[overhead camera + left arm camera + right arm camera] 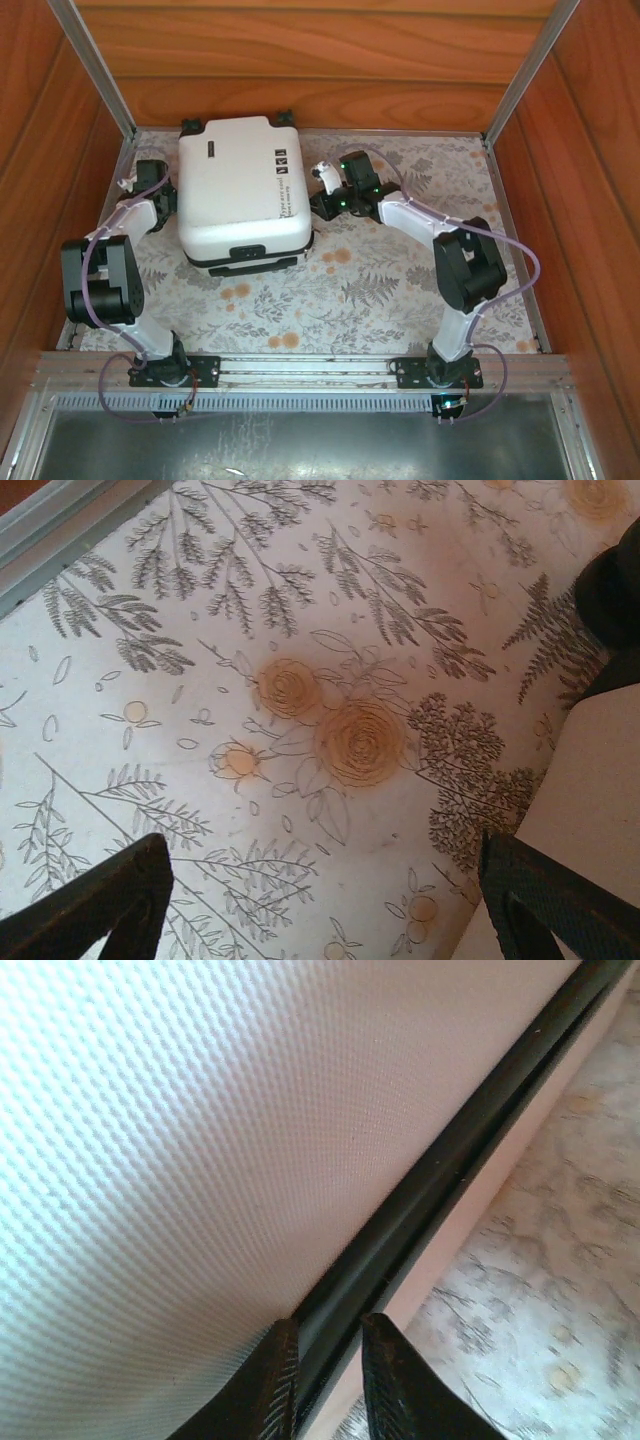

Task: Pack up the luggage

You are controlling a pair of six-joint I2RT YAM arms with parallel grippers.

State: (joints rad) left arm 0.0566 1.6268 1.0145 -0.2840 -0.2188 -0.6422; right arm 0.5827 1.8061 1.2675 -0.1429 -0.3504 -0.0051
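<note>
The luggage [243, 190], a white hard-shell suitcase, lies flat with its lid down at the back left of the table. My left gripper [152, 182] hangs open beside its left side. In the left wrist view the fingers [120, 900] stand wide apart over the floral cloth, and the white shell [590, 780] and a black wheel [612, 590] sit at the right edge. My right gripper [318, 205] is against the suitcase's right side. Its jaws [328, 1322] are drawn close on the black seam strip [450, 1160] below the textured shell [200, 1140]. Anything pinched behind the tips is hidden.
A floral cloth [380, 290] covers the table. Wooden walls [590, 150] and metal corner rails [100, 70] close in the back and both sides. The suitcase's wheels [190, 127] almost reach the back wall. The arm bases stand on a metal rail [300, 372] at the near edge.
</note>
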